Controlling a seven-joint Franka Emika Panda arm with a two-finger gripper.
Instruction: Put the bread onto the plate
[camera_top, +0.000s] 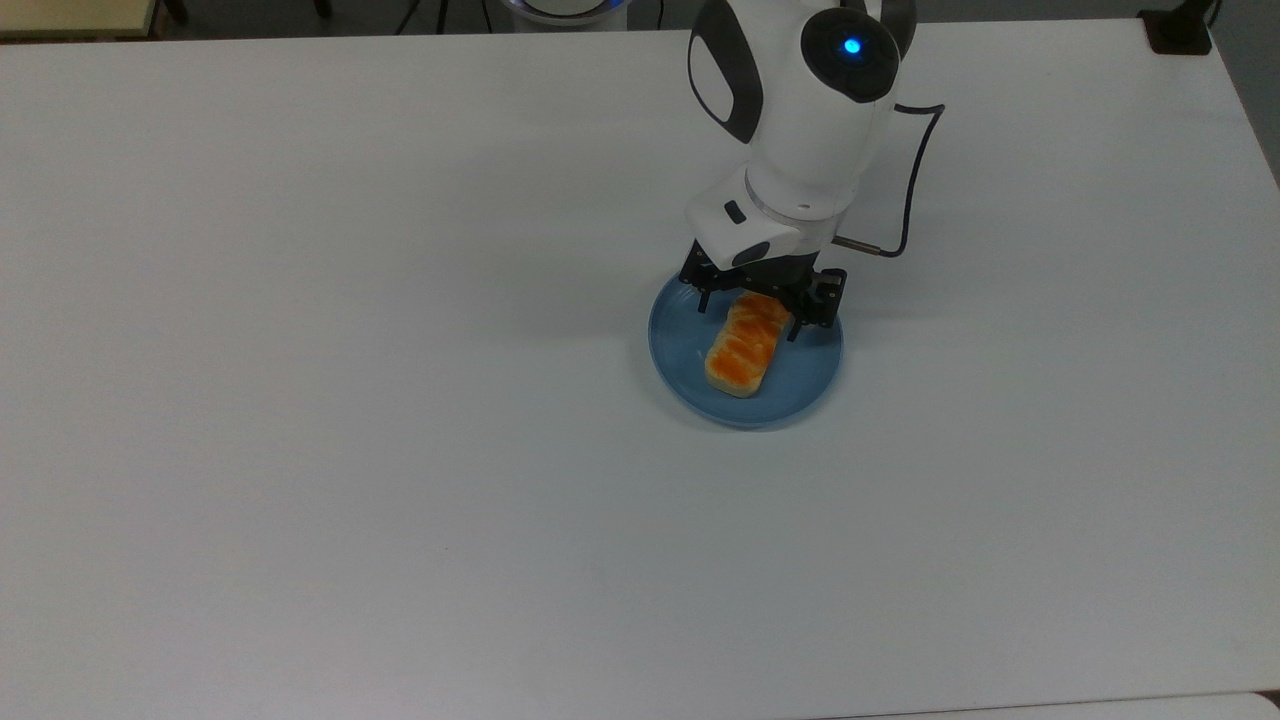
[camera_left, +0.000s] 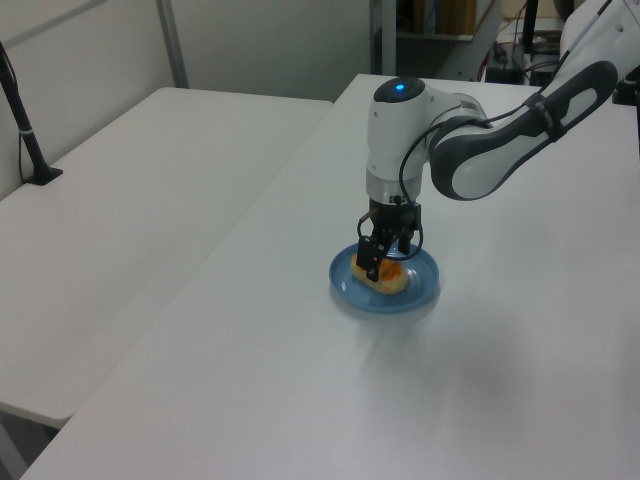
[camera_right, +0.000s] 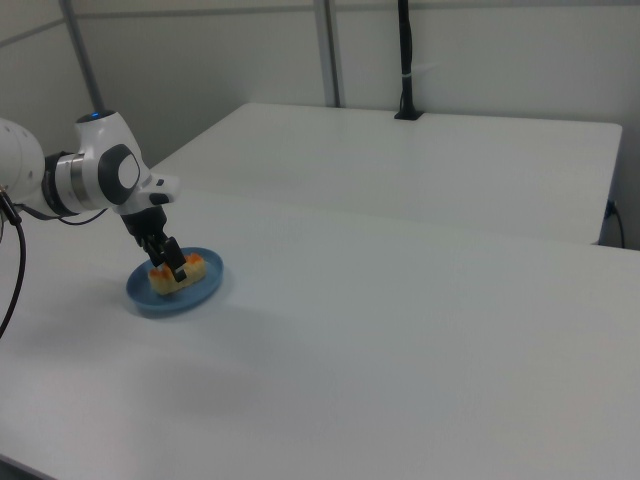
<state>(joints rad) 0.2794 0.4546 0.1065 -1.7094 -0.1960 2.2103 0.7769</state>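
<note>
bread (camera_top: 745, 343) on plate (camera_top: 810, 375), between spread tool (camera_top: 757, 301) fingers

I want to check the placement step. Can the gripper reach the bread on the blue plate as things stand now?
Probably yes. The gripper is open and straddles one end of the bread, which lies on the plate. Nothing stands between them.

Bread (camera_top: 745, 345): small oblong loaf, rounded ends, pale cream sides, glossy orange lobed top. Lying flat on the plate, orange side facing up, long axis running diagonally in the top view from the plate's upper right toward its lower middle.

Plate (camera_top: 810, 380): round, shallow, blue, raised rim. Sitting flat and upright, carrying the bread inside its rim.
</note>
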